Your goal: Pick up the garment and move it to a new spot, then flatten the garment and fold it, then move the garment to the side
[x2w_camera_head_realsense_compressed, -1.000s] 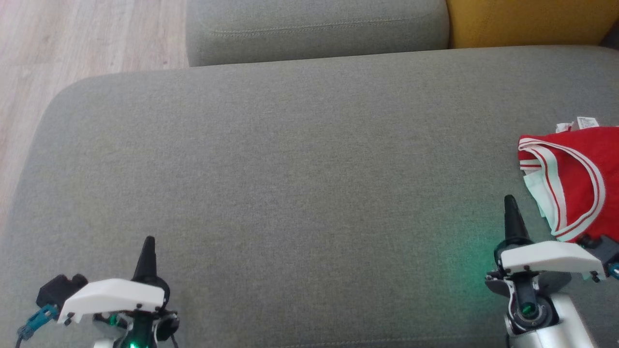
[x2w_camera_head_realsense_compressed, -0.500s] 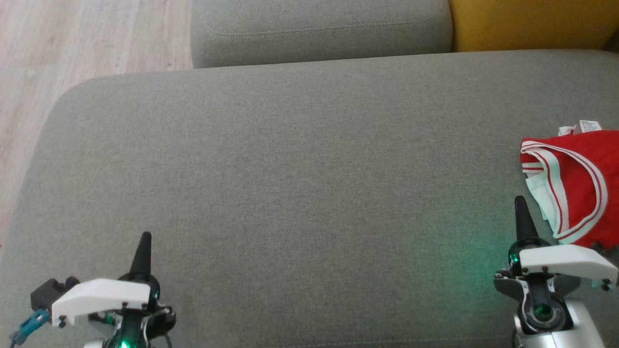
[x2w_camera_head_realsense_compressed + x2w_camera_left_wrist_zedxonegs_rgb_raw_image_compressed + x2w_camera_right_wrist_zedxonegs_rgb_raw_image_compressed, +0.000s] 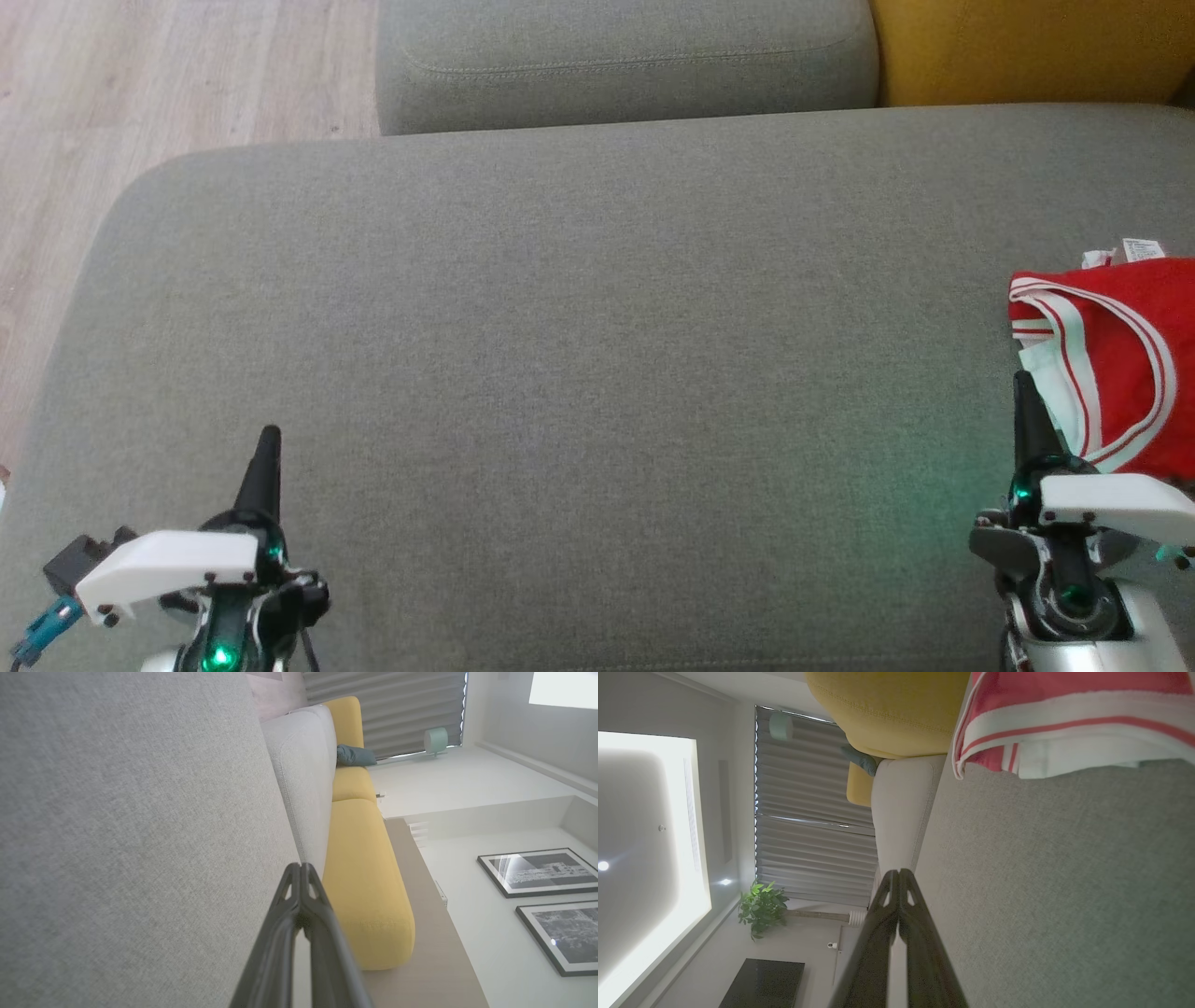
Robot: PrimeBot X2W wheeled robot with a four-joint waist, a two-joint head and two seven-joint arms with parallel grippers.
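Note:
A red garment (image 3: pixel 1130 345) with white striped trim lies folded at the far right of the grey couch seat (image 3: pixel 579 355), partly cut off by the head view's edge. A white label (image 3: pixel 1141 249) sticks out behind it. The garment (image 3: pixel 1064 723) fills the upper right of the right wrist view. My right gripper (image 3: pixel 1025 392) is shut and empty, its tips just left of the garment's near corner. At the lower left my left gripper (image 3: pixel 269 443) is shut and empty, far from the garment. Both fingertip pairs meet in the wrist views, left (image 3: pixel 301 868) and right (image 3: pixel 896 873).
A grey backrest cushion (image 3: pixel 625 56) runs along the far side, with a yellow cushion (image 3: pixel 1027 47) to its right. Wooden floor (image 3: pixel 140 84) lies beyond the seat's left edge. The wide middle of the seat is bare fabric.
The camera has shifted, so the whole scene sits slightly lower and to the right. Both grippers stay shut near the bottom corners; the right one sits further right, closer to the garment.

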